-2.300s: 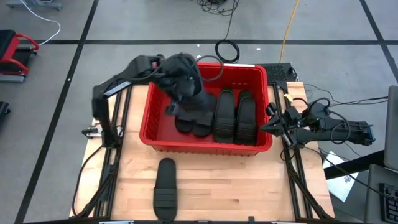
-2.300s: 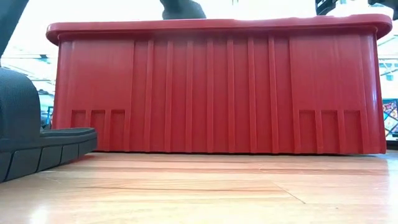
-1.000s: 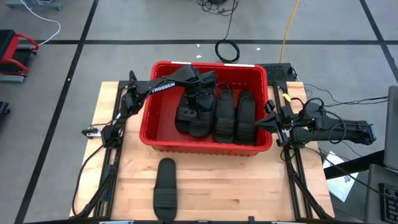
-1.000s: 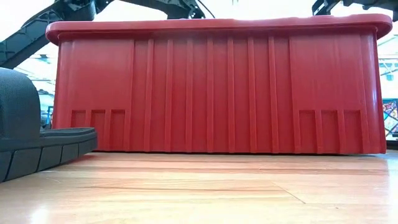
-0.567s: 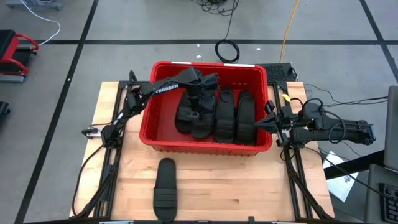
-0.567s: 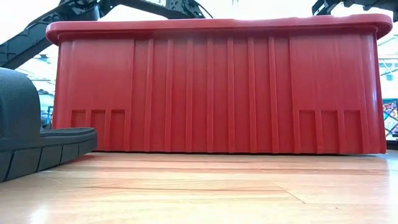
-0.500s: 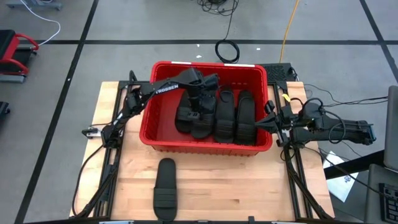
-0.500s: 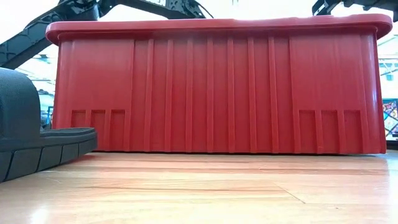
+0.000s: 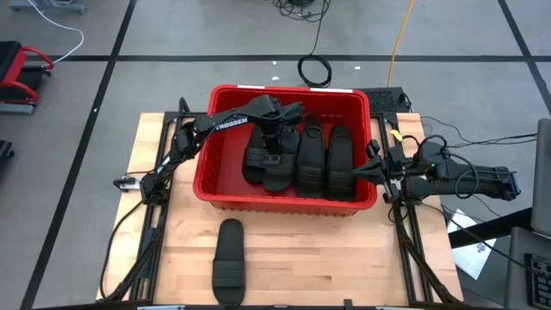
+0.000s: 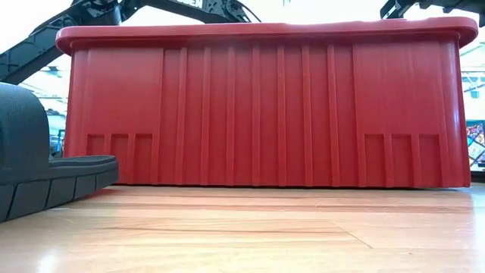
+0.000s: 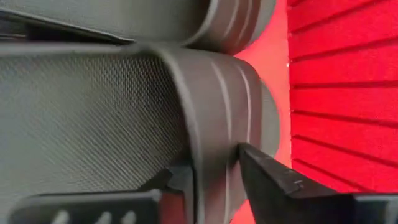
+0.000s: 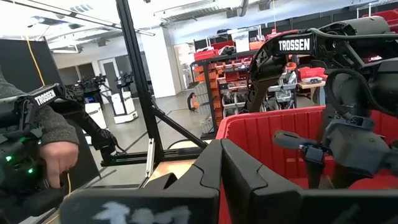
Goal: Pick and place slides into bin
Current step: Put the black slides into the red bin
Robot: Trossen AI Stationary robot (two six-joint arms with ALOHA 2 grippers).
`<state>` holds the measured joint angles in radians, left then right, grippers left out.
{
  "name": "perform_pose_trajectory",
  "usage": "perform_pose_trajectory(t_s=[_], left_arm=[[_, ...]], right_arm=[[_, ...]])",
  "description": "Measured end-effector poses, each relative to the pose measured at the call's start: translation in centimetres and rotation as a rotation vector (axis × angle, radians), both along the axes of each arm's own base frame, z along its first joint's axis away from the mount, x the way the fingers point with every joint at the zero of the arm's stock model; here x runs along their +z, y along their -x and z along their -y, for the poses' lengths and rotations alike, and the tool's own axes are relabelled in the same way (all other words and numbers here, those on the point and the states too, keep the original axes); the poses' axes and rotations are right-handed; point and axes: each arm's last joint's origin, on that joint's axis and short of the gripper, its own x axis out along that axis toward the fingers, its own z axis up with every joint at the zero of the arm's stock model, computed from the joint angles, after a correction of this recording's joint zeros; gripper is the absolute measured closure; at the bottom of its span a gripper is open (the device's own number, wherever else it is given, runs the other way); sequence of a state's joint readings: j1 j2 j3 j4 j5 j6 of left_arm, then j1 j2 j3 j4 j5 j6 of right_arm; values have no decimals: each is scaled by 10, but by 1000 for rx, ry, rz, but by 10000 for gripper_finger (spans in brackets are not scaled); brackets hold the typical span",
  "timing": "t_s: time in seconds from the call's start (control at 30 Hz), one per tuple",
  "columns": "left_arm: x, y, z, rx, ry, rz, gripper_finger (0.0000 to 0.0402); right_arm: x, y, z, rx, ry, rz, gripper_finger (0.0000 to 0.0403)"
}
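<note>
Wooden table [image 9: 344,258] is carrying the red bin [image 9: 222,183], where the left gripper [image 9: 272,148], jaws slightly parted astride a slide's [image 11: 124,124] edge, is setting it at 9 o'clock of the packed row, while the right gripper [image 9: 370,168] is waiting with jaws together at the bin's 3 o'clock.

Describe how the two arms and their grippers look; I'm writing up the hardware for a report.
Both arms are dark, jointed links with white TROSSEN lettering and black cables along them. The left gripper has slim, matte black fingers with angular edges. The right gripper has the same tapered dark fingers, with cables looped behind its wrist.

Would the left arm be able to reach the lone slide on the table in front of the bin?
Probably yes: the slide lies alone on bare table, uncovered, but the left gripper is down inside the bin and must lift out first.
</note>
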<state>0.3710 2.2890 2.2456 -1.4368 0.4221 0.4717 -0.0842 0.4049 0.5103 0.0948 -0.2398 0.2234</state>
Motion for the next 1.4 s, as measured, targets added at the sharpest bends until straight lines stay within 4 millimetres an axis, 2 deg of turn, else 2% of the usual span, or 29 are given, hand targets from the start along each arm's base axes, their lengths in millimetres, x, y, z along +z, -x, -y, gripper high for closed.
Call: perform_pose_trajectory(t_s=[0.13, 0.33, 0.6, 0.8, 0.9, 0.97, 1.13, 1.3, 1.4], left_arm=[[7, 0, 1, 33, 36, 11, 254], [33, 2, 3, 31, 57, 80, 204], [64, 12, 7, -2, -96, 175, 173], [63, 14, 3, 20, -250, 117, 172], [62, 18, -4, 78, -416, 28, 172], [61, 25, -12, 117, -462, -46, 172], [59, 41, -30, 203, -374, -117, 172], [60, 52, -51, 442, -228, -125, 173], [58, 52, -59, 560, -181, -116, 189]], right_arm=[[0, 0, 0, 0, 0, 0, 403], [0, 0, 0, 0, 0, 0, 403], [0, 0, 0, -1, -1, -2, 403], [0, 0, 0, -1, -1, -2, 403], [0, 0, 0, -1, -1, -2, 403], [0, 0, 0, -1, -1, -2, 403], [0, 0, 0, -2, -1, -2, 403], [0, 0, 0, -2, -1, -2, 403], [0, 0, 0, -2, -1, -2, 403]])
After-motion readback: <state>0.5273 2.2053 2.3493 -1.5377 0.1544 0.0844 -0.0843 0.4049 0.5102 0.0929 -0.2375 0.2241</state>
